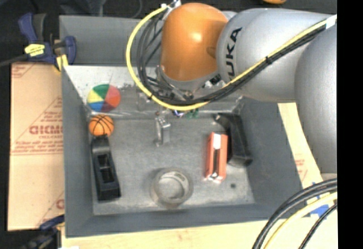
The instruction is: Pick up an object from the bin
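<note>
- Arm (272, 55): the big silver body is closest to the lens. It comes in from the right and covers the far right part of the bin. An orange cover (190, 41) caps the wrist, with a yellow cable (131, 43) looped round its left side.
- Bin (136, 157): grey metal with sloped walls. The floor is mostly bare through the middle.
- Tape dispenser (105, 171): black, lying lengthwise along the left wall, its near end close to the near left corner.
- Black bar-shaped thing (238, 141): right side of the floor, running near to far. I cannot tell what kind of thing it is.
- Orange block (216, 156): an upright rectangle with a pale stripe down it, just beside the black bar on its left, seemingly touching it.
- Clear cup (170, 186): round, seen from above, at the middle of the near edge.
- Striped ball (104, 97): red, yellow, green and blue, in the far left corner.
- Small orange ball (101, 125): marked like a basketball, just near-side of the striped ball and at the far end of the tape dispenser.
- Gripper (163, 131): hangs below the wrist over bare floor at mid-bin. It is far-side of the clear cup, left of the orange block and well apart from the balls. The fingers look drawn together, with only floor showing beneath them.
</note>
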You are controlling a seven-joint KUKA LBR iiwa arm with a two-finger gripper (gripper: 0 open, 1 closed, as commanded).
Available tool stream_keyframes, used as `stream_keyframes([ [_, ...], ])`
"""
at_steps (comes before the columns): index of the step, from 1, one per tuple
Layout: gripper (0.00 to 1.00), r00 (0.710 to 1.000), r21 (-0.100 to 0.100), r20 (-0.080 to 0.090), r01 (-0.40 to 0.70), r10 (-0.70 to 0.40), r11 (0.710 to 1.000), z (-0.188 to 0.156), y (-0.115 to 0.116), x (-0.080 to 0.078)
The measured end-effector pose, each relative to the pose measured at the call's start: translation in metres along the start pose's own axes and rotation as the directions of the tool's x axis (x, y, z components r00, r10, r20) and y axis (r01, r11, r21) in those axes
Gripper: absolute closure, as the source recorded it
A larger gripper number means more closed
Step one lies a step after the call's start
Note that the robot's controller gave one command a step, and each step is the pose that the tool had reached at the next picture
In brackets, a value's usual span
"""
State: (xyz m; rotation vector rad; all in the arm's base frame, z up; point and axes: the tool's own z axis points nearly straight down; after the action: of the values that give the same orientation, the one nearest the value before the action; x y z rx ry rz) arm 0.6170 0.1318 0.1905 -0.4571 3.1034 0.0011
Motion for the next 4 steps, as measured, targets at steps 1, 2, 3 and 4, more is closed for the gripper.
stream_keyframes([
  [1,0.00,0.987,0.002,-0.002,0.158,-0.158,0.987,0.016,-0.008,0.007],
  [2,0.00,0.998,-0.001,-0.004,-0.064,0.064,0.998,0.009,-0.017,0.036],
  [3,0.00,0.974,0.002,0.000,-0.229,0.229,0.974,0.014,-0.001,0.048],
  [4,0.00,0.999,-0.001,-0.001,0.037,-0.037,0.999,0.026,-0.016,0.067],
])
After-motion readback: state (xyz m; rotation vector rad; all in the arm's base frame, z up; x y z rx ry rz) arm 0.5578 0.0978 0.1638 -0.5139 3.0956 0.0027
